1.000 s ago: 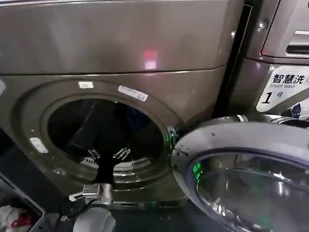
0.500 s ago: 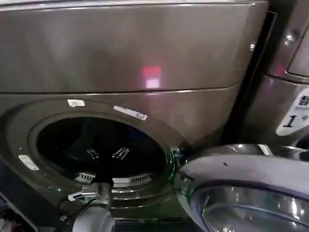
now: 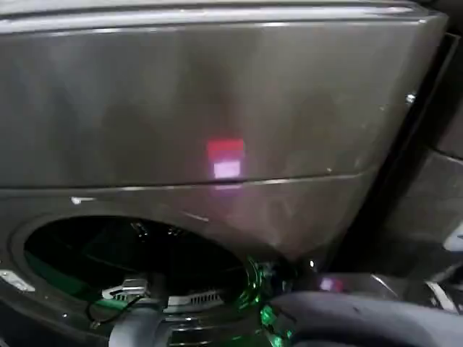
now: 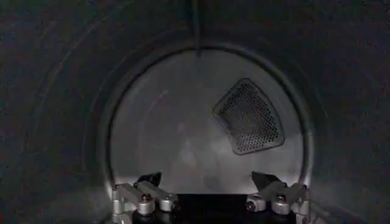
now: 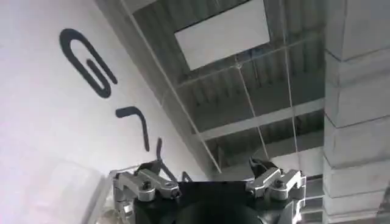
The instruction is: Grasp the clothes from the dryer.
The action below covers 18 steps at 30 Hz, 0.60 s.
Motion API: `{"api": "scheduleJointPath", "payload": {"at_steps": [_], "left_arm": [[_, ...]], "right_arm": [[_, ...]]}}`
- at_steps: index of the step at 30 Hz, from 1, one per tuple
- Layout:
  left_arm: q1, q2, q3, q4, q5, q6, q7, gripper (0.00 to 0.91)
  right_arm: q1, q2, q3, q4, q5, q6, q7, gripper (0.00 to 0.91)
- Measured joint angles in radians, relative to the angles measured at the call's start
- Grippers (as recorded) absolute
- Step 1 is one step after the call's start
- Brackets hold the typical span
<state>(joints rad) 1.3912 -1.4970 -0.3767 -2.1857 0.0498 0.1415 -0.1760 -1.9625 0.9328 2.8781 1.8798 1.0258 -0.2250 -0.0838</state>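
The dryer (image 3: 217, 94) is a bronze-grey front-loader with a red-pink light (image 3: 226, 155) on its panel, and its round mouth (image 3: 108, 253) stands open at the lower left. My left arm reaches into the mouth, and the left gripper (image 3: 155, 231) is deep in the dark drum. From the left wrist, the left gripper (image 4: 207, 179) is open with nothing between its fingers, facing the drum's pale back wall (image 4: 177, 134) and a perforated vent (image 4: 248, 117). The clothes are out of view. My right gripper (image 5: 204, 165) is open, empty and pointed up at the ceiling.
The dryer's round door (image 3: 354, 318) hangs open at the lower right, close to the mouth's rim. A neighbouring machine (image 3: 434, 210) stands to the right across a dark gap. The right wrist view holds a white wall with dark lettering (image 5: 91, 61) and a ceiling light panel (image 5: 222, 33).
The head view has closed in on the dryer, and the mouth and door have slid down the frame. My left gripper sits deeper in the drum. The dark cloth seen a second ago is gone from sight.
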Motion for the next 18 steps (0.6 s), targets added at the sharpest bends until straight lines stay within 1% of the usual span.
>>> {"api": "scheduleJointPath", "payload": {"at_steps": [11, 14, 18], "left_arm": [[-0.039, 0.002, -0.010, 0.036, -0.018, -0.006, 0.010, 0.907], [-0.082, 0.003, -0.020, 0.066, -0.031, -0.001, 0.014, 0.907], [-0.177, 0.006, -0.035, 0.143, -0.047, 0.002, 0.027, 0.907]], "right_arm": [[-0.021, 0.002, 0.022, -0.001, -0.003, -0.012, 0.008, 0.907], [-0.029, 0.001, 0.031, -0.003, -0.003, -0.014, 0.014, 0.907], [-0.031, 0.004, 0.035, -0.005, -0.003, -0.015, 0.015, 0.907]]}}
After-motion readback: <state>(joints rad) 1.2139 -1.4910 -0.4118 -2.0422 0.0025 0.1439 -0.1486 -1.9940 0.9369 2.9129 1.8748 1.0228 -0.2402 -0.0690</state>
